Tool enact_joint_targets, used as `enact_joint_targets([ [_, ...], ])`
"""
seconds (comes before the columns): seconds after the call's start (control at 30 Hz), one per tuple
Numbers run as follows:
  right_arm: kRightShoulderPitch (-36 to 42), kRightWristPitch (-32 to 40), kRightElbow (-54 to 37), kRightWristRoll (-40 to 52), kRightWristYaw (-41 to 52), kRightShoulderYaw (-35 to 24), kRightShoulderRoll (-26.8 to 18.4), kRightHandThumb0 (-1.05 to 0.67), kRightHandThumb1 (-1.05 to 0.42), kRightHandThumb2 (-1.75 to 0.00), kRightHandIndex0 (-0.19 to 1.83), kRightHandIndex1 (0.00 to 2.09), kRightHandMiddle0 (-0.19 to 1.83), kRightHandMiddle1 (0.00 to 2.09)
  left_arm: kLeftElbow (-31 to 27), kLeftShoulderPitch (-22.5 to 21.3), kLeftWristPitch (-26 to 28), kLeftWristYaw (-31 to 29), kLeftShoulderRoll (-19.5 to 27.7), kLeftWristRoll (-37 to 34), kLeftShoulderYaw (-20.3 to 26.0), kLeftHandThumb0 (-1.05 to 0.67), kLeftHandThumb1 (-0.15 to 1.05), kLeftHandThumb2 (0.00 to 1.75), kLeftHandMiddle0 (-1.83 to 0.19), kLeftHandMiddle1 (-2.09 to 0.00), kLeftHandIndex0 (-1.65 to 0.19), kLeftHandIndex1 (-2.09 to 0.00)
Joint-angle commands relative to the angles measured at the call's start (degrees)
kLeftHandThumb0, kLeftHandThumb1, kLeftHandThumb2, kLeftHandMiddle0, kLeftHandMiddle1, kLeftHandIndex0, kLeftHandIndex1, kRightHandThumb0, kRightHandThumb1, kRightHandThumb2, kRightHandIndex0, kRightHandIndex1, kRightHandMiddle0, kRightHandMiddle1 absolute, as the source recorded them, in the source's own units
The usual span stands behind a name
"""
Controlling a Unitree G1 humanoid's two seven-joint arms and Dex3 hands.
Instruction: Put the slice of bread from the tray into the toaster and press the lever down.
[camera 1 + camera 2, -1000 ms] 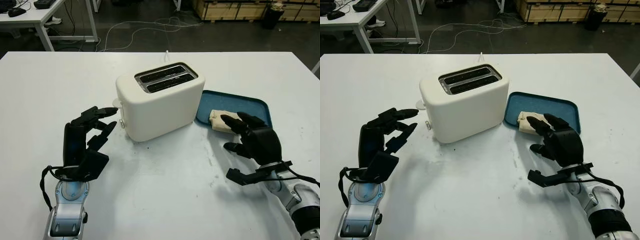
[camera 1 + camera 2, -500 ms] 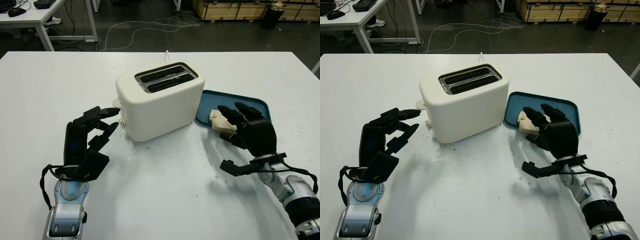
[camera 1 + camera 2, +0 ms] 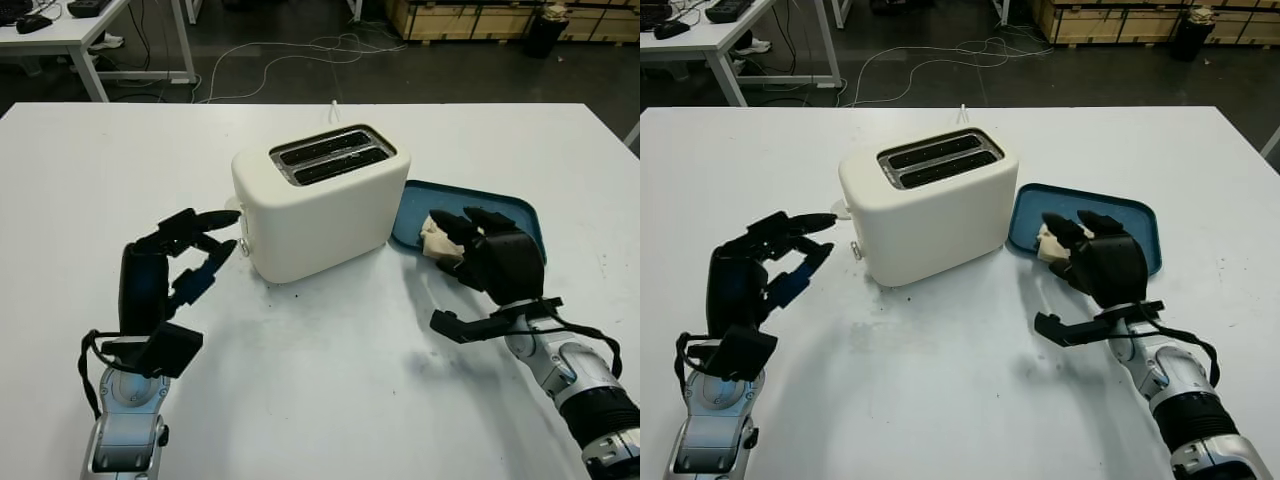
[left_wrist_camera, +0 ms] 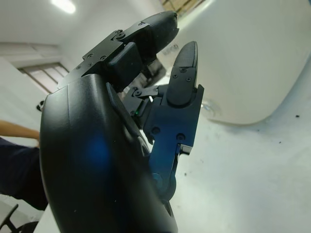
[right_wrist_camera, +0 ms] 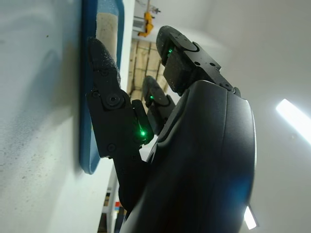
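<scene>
L hand (image 3: 185,255) open, raised over white table (image 3: 330,390), just beside toaster's lever end. R hand (image 3: 487,258) over near edge of blue tray (image 3: 520,212), fingers reaching onto bread slice (image 3: 432,238) in tray; grip can't tell. Toaster (image 3: 318,200) mid-table, slots empty.

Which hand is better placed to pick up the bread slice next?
The right hand: it hangs open over the blue tray, fingers at the bread slice. The left hand, also open, is on the far side of the toaster.
</scene>
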Motion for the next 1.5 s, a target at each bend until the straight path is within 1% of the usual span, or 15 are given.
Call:
enact_joint_targets([
  [0.0,-0.6,0.5,0.0,1.3,0.0,0.2,-0.6,-0.39,-0.88,0.00,0.64,0.10,0.62,0.04,-0.3,-0.6,-1.0,0.2,-0.4,-0.5,0.2,-0.28,0.92,0.12,-0.72,-1.34,-0.84,-0.43],
  [0.17,-0.2,0.1,-0.5,2.2,0.5,-0.1,-0.7,-0.39,-0.88,0.00,0.63,0.10,0.62,0.03,-0.2,-0.4,-0.7,0.0,-0.5,-0.5,0.3,-0.28,0.92,0.11,-0.72,-1.36,-0.83,-0.45],
  [0.4,0.3,-1.2,-1.4,3.3,-0.3,0.0,-1.0,-0.39,-0.86,0.00,0.62,0.10,0.62,0.02,0.7,-0.5,-1.1,-0.2,-0.2,-0.4,0.4,-0.27,0.92,0.11,-0.73,-1.34,-0.82,-0.46],
  [0.57,0.3,-0.7,-1.8,3.4,-0.1,0.1,-0.9,-0.41,-0.86,0.00,0.62,0.10,0.62,0.02,0.6,-0.5,-0.8,0.1,-0.4,0.0,0.3,-0.27,0.92,0.11,-0.73,-1.33,-0.82,-0.47],
  [0.7,0.0,1.1,-1.5,3.4,2.5,0.2,-0.8,-0.41,-0.87,0.00,0.59,0.09,0.60,0.00,0.4,-0.3,-0.7,0.0,-0.5,-0.1,0.2,-0.26,0.92,0.11,-0.73,-1.33,-0.81,-0.47],
  [0.83,0.0,4.3,-2.4,3.3,7.3,0.3,-0.7,-0.44,-0.87,0.00,0.53,0.06,0.52,0.00,0.5,-0.3,-0.7,0.0,-0.6,-0.1,0.2,-0.25,0.92,0.11,-0.72,-1.33,-0.81,-0.48],
  [0.93,0.6,6.1,-4.6,3.6,11.3,0.3,-1.0,-0.49,-0.85,0.00,0.48,0.04,0.48,0.00,0.5,-0.3,-0.5,0.1,-0.7,0.1,0.3,-0.25,0.92,0.11,-0.72,-1.33,-0.81,-0.48],
  [1.1,2.3,8.2,-10.5,4.4,19.2,-0.5,-2.2,-0.67,-0.78,0.00,0.38,0.00,0.38,0.00,0.5,-0.3,-0.4,0.3,-0.7,0.5,0.2,-0.25,0.92,0.11,-0.72,-1.33,-0.81,-0.49],
  [1.17,3.0,9.2,-12.8,4.2,21.9,-0.5,-2.7,-0.76,-0.77,0.00,0.31,0.00,0.31,0.00,0.7,-0.3,-0.5,0.1,-0.6,0.2,0.2,-0.25,0.92,0.11,-0.72,-1.33,-0.80,-0.49],
  [1.27,3.7,10.6,-14.6,3.7,24.0,-0.5,-3.0,-0.82,-0.77,0.00,0.26,0.00,0.26,0.00,0.3,-0.2,-0.2,0.3,-0.7,0.8,0.2,-0.25,0.92,0.11,-0.72,-1.33,-0.80,-0.49],
  [1.4,3.7,11.3,-13.4,3.6,22.6,-0.4,-2.3,-0.78,-0.77,0.00,0.26,0.01,0.25,0.01,0.2,-0.1,-0.3,0.4,-0.7,0.8,0.1,-0.26,0.92,0.11,-0.72,-1.33,-0.80,-0.49],
  [1.43,3.5,11.0,-12.3,3.7,21.1,-0.4,-1.9,-0.75,-0.77,0.00,0.27,0.01,0.27,0.01,0.2,-0.1,-0.3,0.4,-0.7,0.7,0.1,-0.26,0.92,0.11,-0.72,-1.33,-0.80,-0.49],
  [1.47,3.2,10.6,-10.9,3.8,19.5,-0.4,-1.5,-0.67,-0.78,0.00,0.30,0.03,0.30,0.02,0.2,-0.1,-0.3,0.2,-0.8,0.4,0.1,-0.26,0.92,0.11,-0.72,-1.33,-0.80,-0.49],
])
